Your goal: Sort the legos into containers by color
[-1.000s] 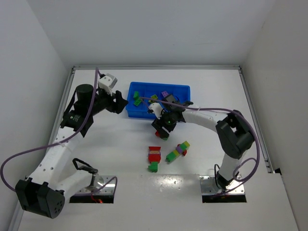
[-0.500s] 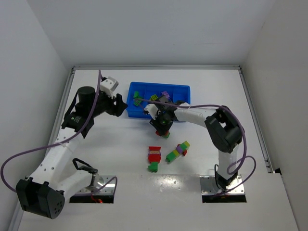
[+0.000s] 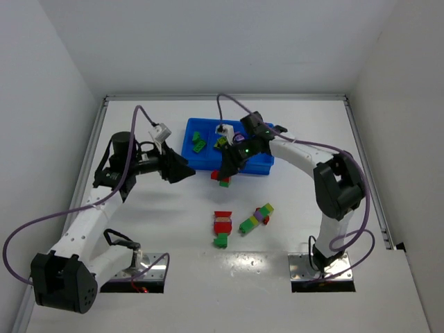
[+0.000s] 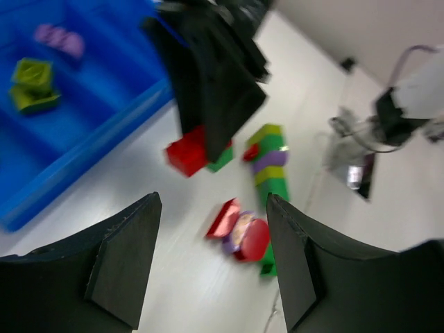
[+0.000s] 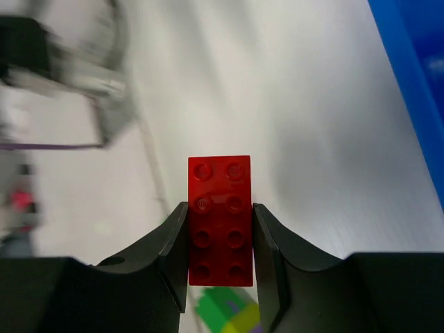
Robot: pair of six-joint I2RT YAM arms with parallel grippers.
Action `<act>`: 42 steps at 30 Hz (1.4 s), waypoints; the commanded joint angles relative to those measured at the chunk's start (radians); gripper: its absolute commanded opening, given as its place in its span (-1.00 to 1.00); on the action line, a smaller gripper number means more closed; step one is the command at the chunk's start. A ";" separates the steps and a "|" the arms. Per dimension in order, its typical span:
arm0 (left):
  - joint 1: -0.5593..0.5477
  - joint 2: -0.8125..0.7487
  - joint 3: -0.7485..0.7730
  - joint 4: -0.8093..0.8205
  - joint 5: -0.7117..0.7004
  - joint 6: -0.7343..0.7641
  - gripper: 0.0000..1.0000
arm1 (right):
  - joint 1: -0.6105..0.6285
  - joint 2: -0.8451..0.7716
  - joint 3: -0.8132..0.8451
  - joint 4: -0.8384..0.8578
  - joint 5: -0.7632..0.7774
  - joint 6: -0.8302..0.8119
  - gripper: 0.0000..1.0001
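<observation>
Your right fingers (image 5: 173, 239) clamp the red brick (image 5: 220, 222), its long axis running along them, with the blue tray (image 5: 416, 83) just beside them to their right, while your left fingers (image 4: 121, 257) hang spread and empty.

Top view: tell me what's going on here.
The right pincer is clamped on a red brick, holding it just in front of the blue tray. The left pincer hangs open and empty near the tray's left front corner. A few sorted bricks already lie in the tray. One multicolour stack and a second stack wait on the table.
</observation>
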 commanded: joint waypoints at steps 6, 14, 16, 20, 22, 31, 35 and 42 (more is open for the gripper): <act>0.011 0.073 -0.076 0.530 0.302 -0.409 0.42 | -0.021 -0.064 0.019 0.673 -0.418 0.660 -0.81; 0.011 0.140 -0.008 0.590 0.234 -0.432 0.44 | -0.021 -0.018 0.036 1.026 -0.399 0.914 -0.81; 0.011 0.151 0.001 0.590 0.223 -0.432 0.44 | -0.021 -0.030 0.024 1.049 -0.399 0.939 -0.81; 0.011 0.174 0.001 0.622 0.213 -0.432 0.44 | -0.021 -0.051 0.015 1.049 -0.408 0.939 -0.81; 0.011 0.174 0.001 0.656 0.213 -0.463 0.44 | -0.021 -0.051 0.015 1.049 -0.408 0.939 -0.81; -0.009 0.205 0.019 0.703 0.213 -0.506 0.39 | -0.003 -0.051 0.015 1.049 -0.408 0.920 -0.81; -0.029 0.205 0.028 0.716 0.232 -0.517 0.34 | -0.003 -0.042 0.015 1.049 -0.408 0.920 -0.81; -0.058 0.214 0.028 0.716 0.243 -0.528 0.06 | -0.003 -0.042 0.033 1.049 -0.408 0.920 -0.81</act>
